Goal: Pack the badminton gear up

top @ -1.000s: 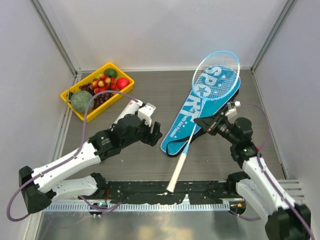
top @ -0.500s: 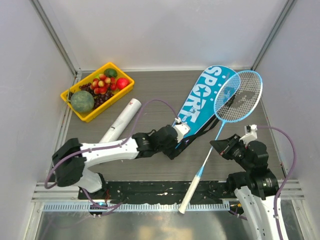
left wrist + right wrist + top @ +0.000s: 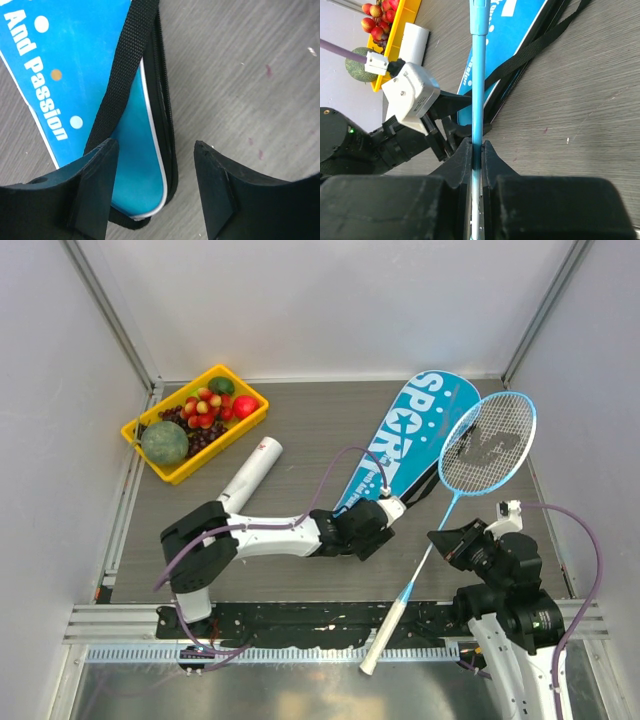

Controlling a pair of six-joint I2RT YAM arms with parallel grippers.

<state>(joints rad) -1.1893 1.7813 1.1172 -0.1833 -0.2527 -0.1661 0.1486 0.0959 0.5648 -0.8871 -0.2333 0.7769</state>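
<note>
The right gripper (image 3: 447,538) sits at about 4 o'clock on the table (image 3: 300,420), its jaws clamped tight on the blue shaft of the racket (image 3: 455,502). The wrist view shows the shaft (image 3: 478,75) pinched between the two fingers of that gripper (image 3: 474,145). The racket runs on a slant: its strung head lies up at 2 o'clock, and its white handle points down to 6 o'clock, out over the near rail. From overhead the head overlaps the right edge of the bag (image 3: 405,445); whether they touch cannot be told.

The bag lies flat at 1 o'clock, wide end away from the arms, narrow end toward the table's middle. The left gripper (image 3: 372,528) reaches across to that narrow end. Its jaws stand apart (image 3: 154,145) on either side of the bag's tip (image 3: 75,60), where the black strap (image 3: 125,65) runs along the zipped edge — neither finger is seen pressing on the fabric.

The tube (image 3: 247,478) lies on the table at 9 o'clock, well apart from both grippers, just beside the tray (image 3: 222,447) of fruit at 10 o'clock. The right wrist view also catches the bag (image 3: 515,20) and the tube (image 3: 412,42) beyond the left gripper.
</note>
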